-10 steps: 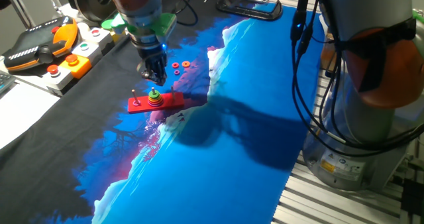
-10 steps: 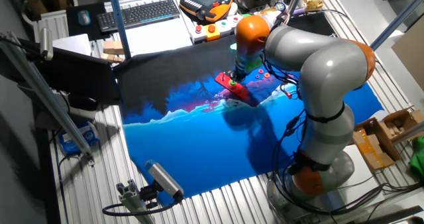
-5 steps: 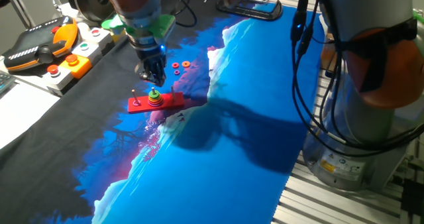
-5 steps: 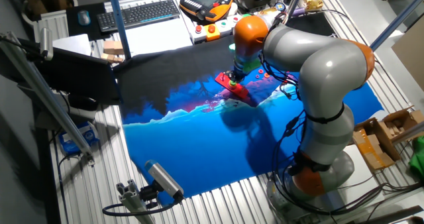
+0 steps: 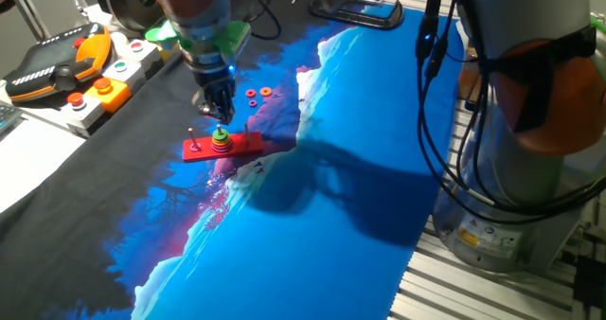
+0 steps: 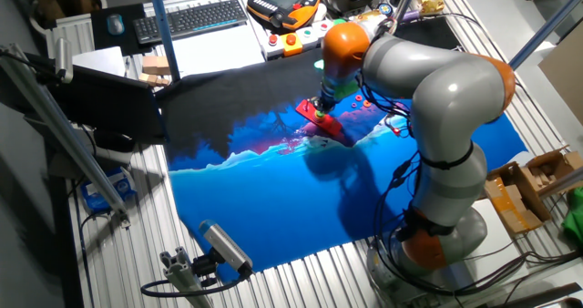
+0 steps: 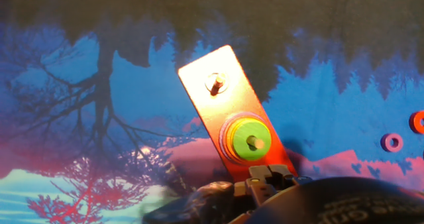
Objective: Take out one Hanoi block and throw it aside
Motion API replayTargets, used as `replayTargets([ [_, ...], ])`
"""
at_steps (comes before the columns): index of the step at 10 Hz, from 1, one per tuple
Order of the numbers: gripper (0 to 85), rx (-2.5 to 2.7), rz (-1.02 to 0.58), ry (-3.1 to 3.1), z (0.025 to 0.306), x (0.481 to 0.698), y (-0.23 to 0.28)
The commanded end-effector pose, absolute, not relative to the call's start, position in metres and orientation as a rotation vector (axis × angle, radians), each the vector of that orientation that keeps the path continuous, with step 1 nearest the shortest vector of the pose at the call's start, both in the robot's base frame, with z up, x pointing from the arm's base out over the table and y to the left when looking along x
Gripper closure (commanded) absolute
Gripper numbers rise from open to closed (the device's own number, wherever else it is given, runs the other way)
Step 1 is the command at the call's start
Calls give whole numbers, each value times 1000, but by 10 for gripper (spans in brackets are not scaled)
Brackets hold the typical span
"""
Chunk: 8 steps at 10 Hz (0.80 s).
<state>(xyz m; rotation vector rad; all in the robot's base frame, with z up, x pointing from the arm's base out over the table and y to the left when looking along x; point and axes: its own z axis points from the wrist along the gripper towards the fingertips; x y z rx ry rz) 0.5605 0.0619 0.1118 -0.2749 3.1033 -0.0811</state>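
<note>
One second back the gripper [image 5: 219,116] sat a touch to one side; now it has eased across so its tips hang just above the green Hanoi block [image 5: 220,131], and honestly that's the only change I can spot, everything else looks the same. The green ring is on top of the yellow and orange rings [image 7: 233,139], threaded on a peg of the red base [image 7: 211,105], with the bare peg [image 7: 216,82] further along. In the hand view the ring [image 7: 248,142] sits low in the middle, right at the edge of the dark gripper body, which blocks the bottom of the picture. The fingers are together, though they're small and dark in both fixed views. The table wears a cloth [image 5: 360,121] printed with blue and pink trees, black on the left. Small red rings [image 5: 258,94] lie just right of the gripper. A keyboard [image 6: 199,17] and an orange pendant [image 5: 62,60] sit at the far edge.
</note>
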Motion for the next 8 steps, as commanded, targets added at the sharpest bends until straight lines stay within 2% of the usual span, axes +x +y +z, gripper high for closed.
replayTargets([
  [1,583,-264,-73,3098,111,560,64],
  [3,290,-242,-77,3081,110,562,63],
  [4,217,-235,-75,3078,109,563,63],
  [5,200,-234,-70,3078,107,565,63],
  [8,223,-253,-66,3080,95,574,61],
])
